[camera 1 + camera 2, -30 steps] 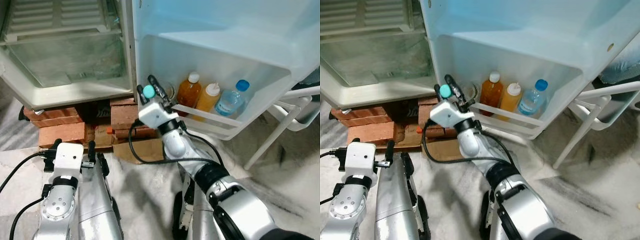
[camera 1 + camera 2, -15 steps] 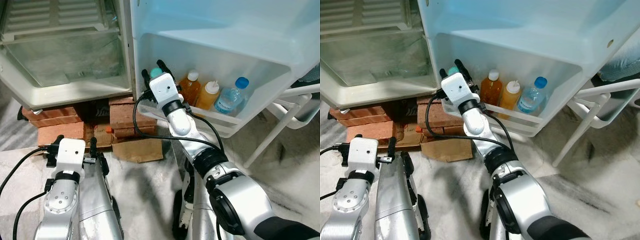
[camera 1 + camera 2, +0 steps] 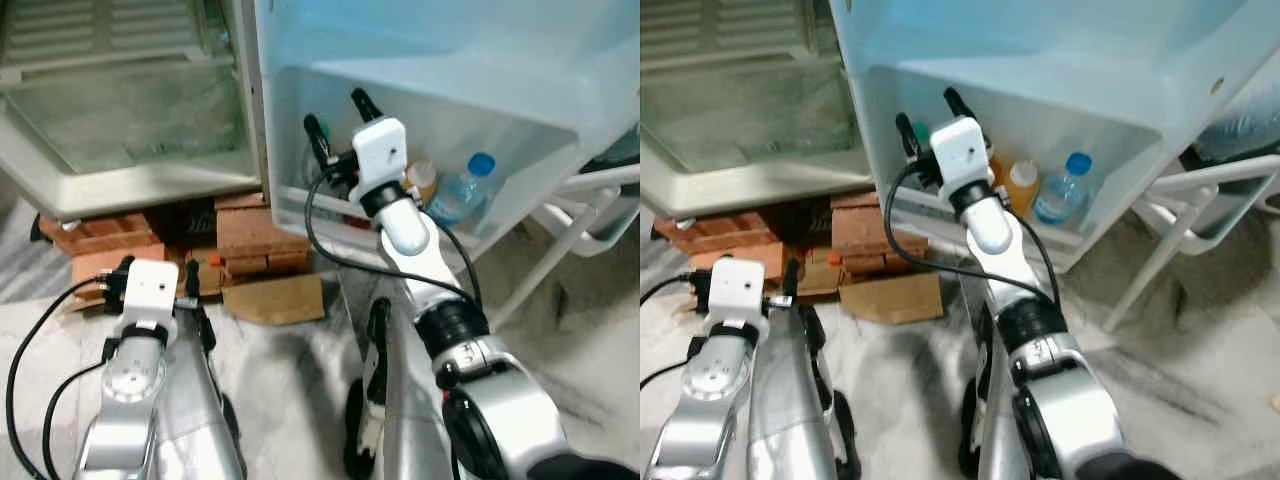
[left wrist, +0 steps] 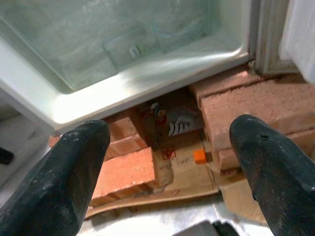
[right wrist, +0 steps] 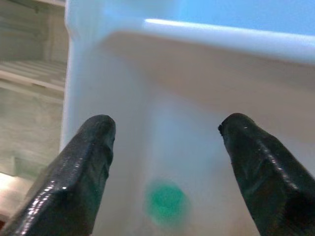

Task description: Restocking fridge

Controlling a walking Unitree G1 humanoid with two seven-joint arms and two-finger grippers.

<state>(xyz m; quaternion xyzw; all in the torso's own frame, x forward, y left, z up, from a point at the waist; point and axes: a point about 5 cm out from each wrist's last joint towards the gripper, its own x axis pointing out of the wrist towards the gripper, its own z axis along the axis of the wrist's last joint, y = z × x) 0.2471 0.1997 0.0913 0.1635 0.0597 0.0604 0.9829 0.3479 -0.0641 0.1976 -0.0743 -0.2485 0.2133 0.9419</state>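
Now the right tool point(image 3: 335, 115) is spread wide and holds nothing inside the fridge door shelf point(image 3: 470, 215), just above the bottle with a green cap point(image 5: 166, 202), beside an orange bottle point(image 3: 418, 180) and a water bottle point(image 3: 463, 190), while the left tool point(image 4: 167, 162), also spread, hangs low before bricks point(image 4: 256, 103) under the fridge.

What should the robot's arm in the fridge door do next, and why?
Probably pull the right gripper straight back out of the door shelf. Its fingers are open with nothing between them, and the green-capped bottle stands in the shelf below them, apparently already let go.
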